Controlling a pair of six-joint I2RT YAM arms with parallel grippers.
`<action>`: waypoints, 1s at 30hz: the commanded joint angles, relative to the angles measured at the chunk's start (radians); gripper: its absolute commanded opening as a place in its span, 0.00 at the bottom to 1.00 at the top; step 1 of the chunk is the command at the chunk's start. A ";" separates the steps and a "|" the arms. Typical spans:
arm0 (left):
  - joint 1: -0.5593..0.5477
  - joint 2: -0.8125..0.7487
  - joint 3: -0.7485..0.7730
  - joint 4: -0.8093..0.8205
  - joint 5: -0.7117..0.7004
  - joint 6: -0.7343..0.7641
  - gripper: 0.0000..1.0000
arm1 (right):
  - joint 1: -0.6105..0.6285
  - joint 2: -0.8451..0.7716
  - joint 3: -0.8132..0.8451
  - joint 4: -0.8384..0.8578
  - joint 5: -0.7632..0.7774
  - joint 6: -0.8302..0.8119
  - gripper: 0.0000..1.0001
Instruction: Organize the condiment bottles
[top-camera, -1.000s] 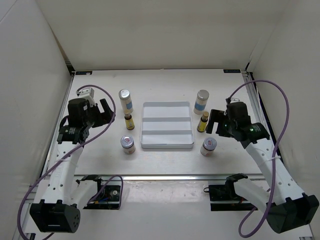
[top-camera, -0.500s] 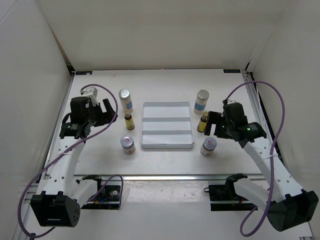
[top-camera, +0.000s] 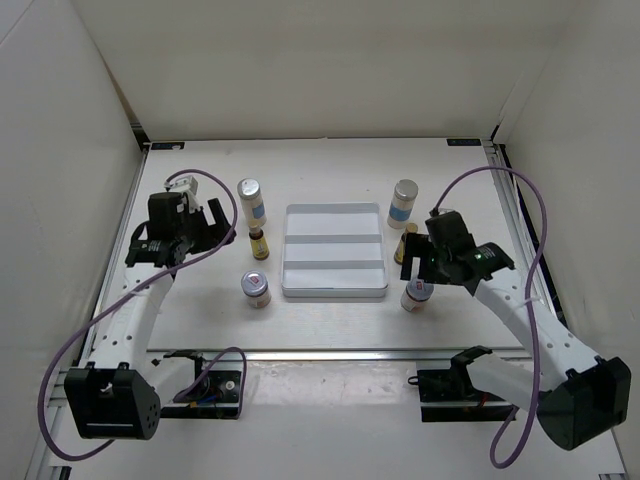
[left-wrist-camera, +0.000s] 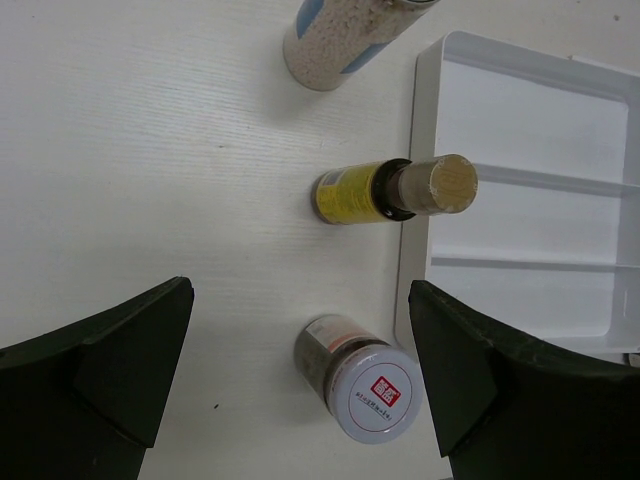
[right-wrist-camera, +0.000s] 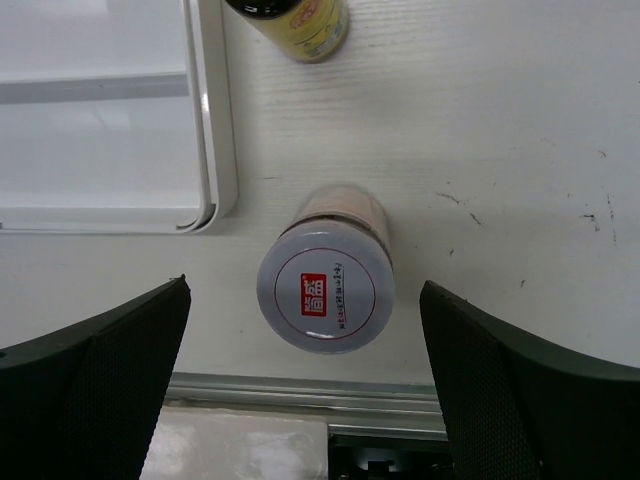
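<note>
White table (top-camera: 320, 170); right of the white divided plastic tray (top-camera: 334, 225), my right claw (right-wrist-camera: 305, 290) gapes wide over a squat silver-lidded jar (right-wrist-camera: 325, 290); my left claw (left-wrist-camera: 300, 290) gapes too.

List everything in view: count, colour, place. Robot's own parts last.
Tray: one, white, three empty compartments, table centre.
Tall bottles: two, white with blue bands and silver caps, far end, one on each side of the tray.
Slim bottles: two, yellow-brown, one on each side, mid-tray.
Squat jars: two, silver lids with red marks, near end, one on each side.
Table: one, white.
Cables: two, purple, one along each arm.
Left gripper: black, open, left of the left bottles.
Right gripper: black, open, above the right jar.
</note>
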 joint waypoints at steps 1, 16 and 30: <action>-0.004 0.005 0.045 -0.021 0.017 0.004 1.00 | 0.008 0.059 -0.003 0.018 0.044 0.024 0.98; -0.004 -0.054 0.045 -0.021 0.008 0.013 1.00 | 0.008 0.173 -0.032 0.061 -0.021 0.033 0.91; -0.004 -0.054 0.045 -0.021 -0.010 0.013 1.00 | 0.028 0.233 -0.052 0.089 -0.011 0.068 0.80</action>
